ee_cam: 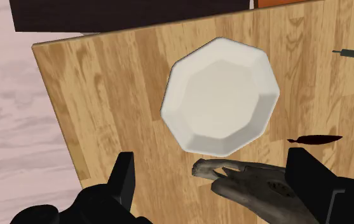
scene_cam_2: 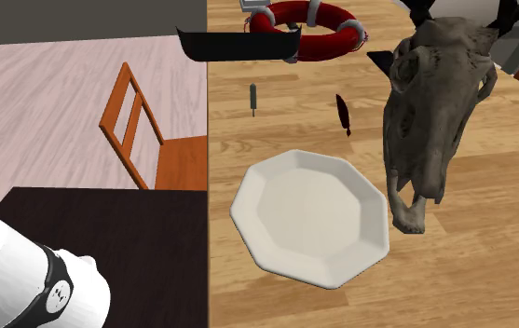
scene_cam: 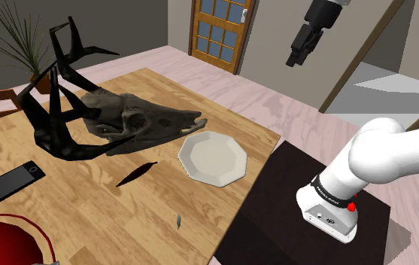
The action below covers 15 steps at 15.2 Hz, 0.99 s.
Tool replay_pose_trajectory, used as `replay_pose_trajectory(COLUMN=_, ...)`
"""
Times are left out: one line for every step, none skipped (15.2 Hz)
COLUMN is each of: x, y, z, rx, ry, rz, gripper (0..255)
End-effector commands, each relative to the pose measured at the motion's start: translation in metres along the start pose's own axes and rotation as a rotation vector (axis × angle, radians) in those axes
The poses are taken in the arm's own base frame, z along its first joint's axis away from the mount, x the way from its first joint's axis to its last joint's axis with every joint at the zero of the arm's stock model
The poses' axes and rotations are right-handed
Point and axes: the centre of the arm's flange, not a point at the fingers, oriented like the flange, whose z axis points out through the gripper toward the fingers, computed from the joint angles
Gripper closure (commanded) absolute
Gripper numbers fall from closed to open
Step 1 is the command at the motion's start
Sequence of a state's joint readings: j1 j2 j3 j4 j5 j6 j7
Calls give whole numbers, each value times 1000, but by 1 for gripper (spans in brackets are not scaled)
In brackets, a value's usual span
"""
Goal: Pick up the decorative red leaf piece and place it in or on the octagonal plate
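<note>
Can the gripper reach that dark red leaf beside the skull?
Probably yes: the leaf lies on bare table, apart from skull and plate, with the open gripper high above.

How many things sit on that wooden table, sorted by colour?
White: 1, octagonal plate
Red: 2, leaf, life ring
Black: 1, flat slab
Grey-brown: 1, antlered skull
Grey: 1, small stick
Total: 6

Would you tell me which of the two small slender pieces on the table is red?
The leaf beside the skull; the other piece is grey, nearer the table edge.
</note>
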<state>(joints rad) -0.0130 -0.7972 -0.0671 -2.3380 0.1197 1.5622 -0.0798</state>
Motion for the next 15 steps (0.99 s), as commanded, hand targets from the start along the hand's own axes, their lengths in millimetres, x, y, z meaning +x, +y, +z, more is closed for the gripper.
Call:
replay_pose_trajectory(x=0, y=0, z=0, rx=0, ry=0, rz=0, gripper=0)
replay_pose_trajectory(x=6, y=-2, z=11, rx=3, ry=6, rz=-31, gripper=0)
replay_pose_trajectory(x=12, y=-4, z=22, rx=7, ry=12, rz=-63, gripper=0)
replay_pose_trajectory(x=18, y=-7, z=32, rx=10, ry=18, rz=-94, gripper=0)
replay_pose_trajectory(x=24, y=-9, z=43, rx=13, ry=24, rz=-126, gripper=0)
replay_pose_trajectory(x=31, y=-12, z=54, rx=17, ry=30, rz=-157, gripper=0)
replay_pose_trajectory(x=37, y=-15, z=65, rx=20, ry=36, rz=-188, gripper=0)
replay_pose_trajectory(x=43, y=-19, z=75, rx=23, ry=42, rz=-220, gripper=0)
replay_pose_trajectory(x=49, y=-22, z=86, rx=27, ry=48, rz=-251, gripper=0)
replay_pose_trajectory(x=54, y=-26, z=96, rx=30, ry=53, rz=-283, gripper=0)
replay_pose_trajectory(x=60, y=-30, z=107, rx=33, ry=59, rz=-314, gripper=0)
replay_pose_trajectory(x=66, y=-35, z=117, rx=37, ry=65, rz=-345, gripper=0)
replay_pose_trajectory(x=72, y=-39, z=128, rx=40, ry=71, rz=-377, gripper=0)
replay_pose_trajectory(x=77, y=-44, z=138, rx=43, ry=77, rz=-408, gripper=0)
replay_pose_trajectory(x=83, y=-49, z=148, rx=46, ry=83, rz=-440, gripper=0)
